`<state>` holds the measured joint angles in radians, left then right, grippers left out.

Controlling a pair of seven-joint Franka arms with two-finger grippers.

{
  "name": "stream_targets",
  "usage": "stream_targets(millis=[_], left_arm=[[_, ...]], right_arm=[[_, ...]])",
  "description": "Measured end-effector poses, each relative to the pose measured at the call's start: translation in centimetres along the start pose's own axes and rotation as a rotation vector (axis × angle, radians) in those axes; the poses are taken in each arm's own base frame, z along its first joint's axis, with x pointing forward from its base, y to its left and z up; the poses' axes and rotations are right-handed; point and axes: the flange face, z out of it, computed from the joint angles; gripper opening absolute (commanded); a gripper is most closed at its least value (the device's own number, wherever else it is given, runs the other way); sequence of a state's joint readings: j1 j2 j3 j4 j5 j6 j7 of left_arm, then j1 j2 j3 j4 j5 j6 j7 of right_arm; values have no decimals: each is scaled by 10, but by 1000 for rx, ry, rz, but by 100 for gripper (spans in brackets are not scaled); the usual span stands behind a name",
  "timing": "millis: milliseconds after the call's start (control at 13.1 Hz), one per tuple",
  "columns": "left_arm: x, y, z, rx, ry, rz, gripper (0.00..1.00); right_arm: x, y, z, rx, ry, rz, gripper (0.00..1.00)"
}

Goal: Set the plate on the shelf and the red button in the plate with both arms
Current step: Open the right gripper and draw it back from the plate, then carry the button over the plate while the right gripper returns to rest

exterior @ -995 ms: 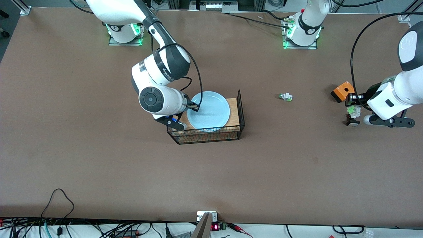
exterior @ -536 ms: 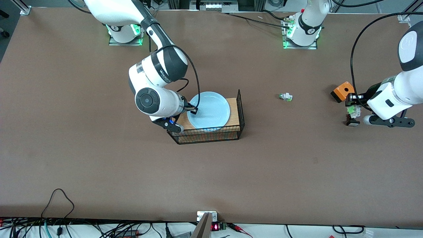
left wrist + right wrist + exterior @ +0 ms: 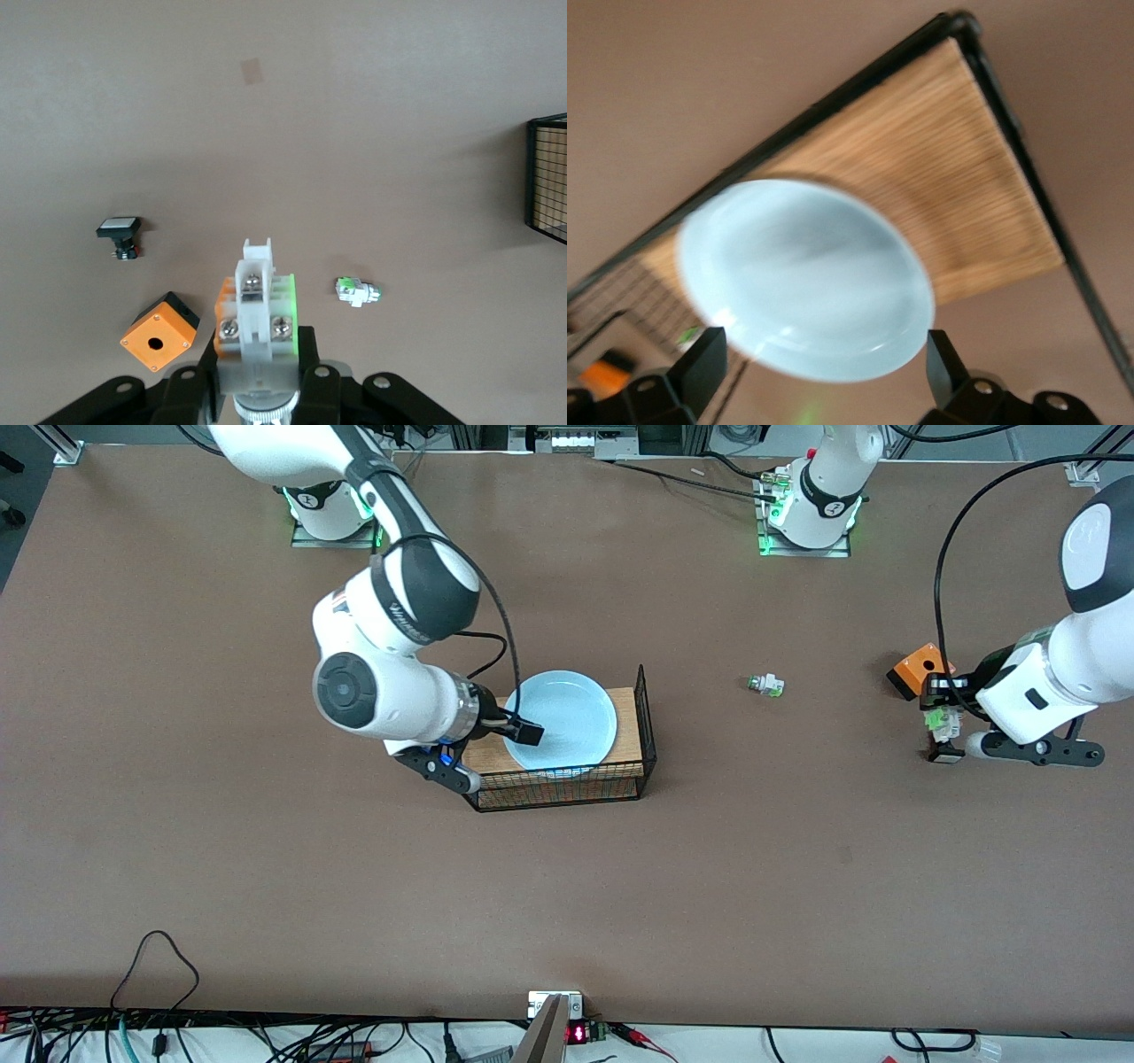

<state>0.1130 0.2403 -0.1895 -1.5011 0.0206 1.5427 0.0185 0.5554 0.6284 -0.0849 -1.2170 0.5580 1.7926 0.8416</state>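
The pale blue plate (image 3: pixel 567 722) lies on the wooden board (image 3: pixel 627 726) inside the wire basket (image 3: pixel 648 717). My right gripper (image 3: pixel 523 732) is at the plate's rim toward the right arm's end. Its fingers are open and grip nothing; right gripper (image 3: pixel 824 359). My left gripper (image 3: pixel 941 722) hangs over the table at the left arm's end. It is shut on the red button (image 3: pixel 255 310), a white block with orange and green sides; its cap is hidden. Left gripper (image 3: pixel 257 359).
An orange box (image 3: pixel 920 669) (image 3: pixel 159 330) and a black part with a white face (image 3: pixel 944 755) (image 3: pixel 119 230) lie under and beside the left gripper. A white part with a green tip (image 3: pixel 765 685) (image 3: pixel 357 290) lies between basket and left gripper.
The right gripper has opened and let go of the plate, and the right arm has risen a little. The left arm has barely shifted.
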Motion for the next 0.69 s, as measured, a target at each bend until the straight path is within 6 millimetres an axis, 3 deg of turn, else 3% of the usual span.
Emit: stream_targets(millis=[153,306,689], left_arm=[[-1,14,-4,-1,5,24,0],[-3,33,-11,-1,14,59,0],[-18,123,-31,-20,36,167,0]], right_arm=[[-1,5,-38,35,-18,7,100],[2,25,-70,0,-53,1,100],[34,118,-159,-209,-54,-231,100]])
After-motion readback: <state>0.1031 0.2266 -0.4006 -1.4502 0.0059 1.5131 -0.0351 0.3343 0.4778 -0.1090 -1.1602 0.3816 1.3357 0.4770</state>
